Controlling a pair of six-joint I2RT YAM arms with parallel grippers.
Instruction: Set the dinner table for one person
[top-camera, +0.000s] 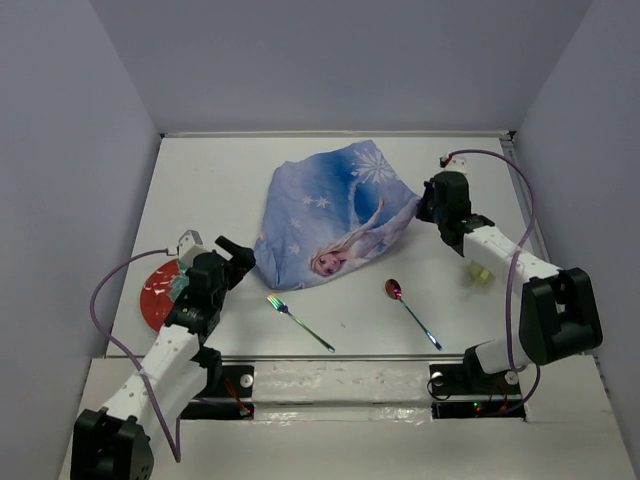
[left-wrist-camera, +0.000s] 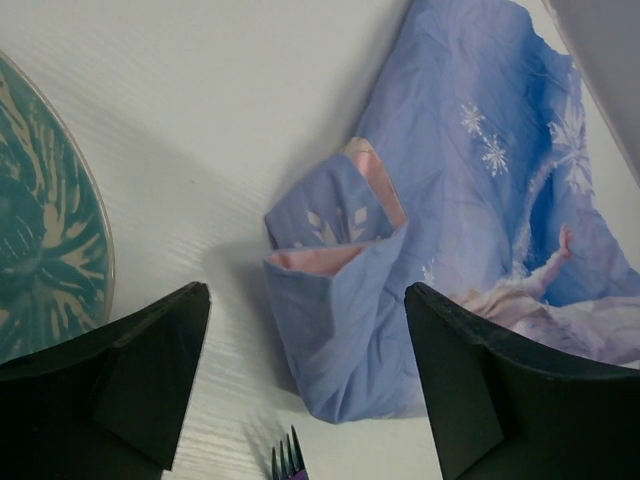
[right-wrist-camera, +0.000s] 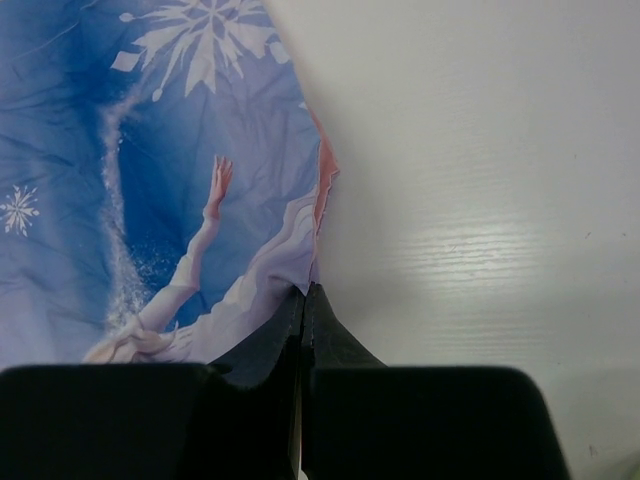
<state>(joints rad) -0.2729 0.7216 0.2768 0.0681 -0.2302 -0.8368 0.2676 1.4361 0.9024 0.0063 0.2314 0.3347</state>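
1. Placemat (top-camera: 330, 215) lies crumpled midway across the white bench (top-camera: 215, 180), between both arms.
2. Right gripper (right-wrist-camera: 303, 300) is clamped on its right edge.
3. Left gripper (left-wrist-camera: 308, 300) gapes wide; the folded-over corner (left-wrist-camera: 335, 250) sits just ahead, in line with the gap, so the left arm is nearer.

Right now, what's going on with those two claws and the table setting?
Right gripper shut on cloth edge. Left gripper open near its folded corner. Table unset: plate, fork, spoon lie apart; cloth rumpled.
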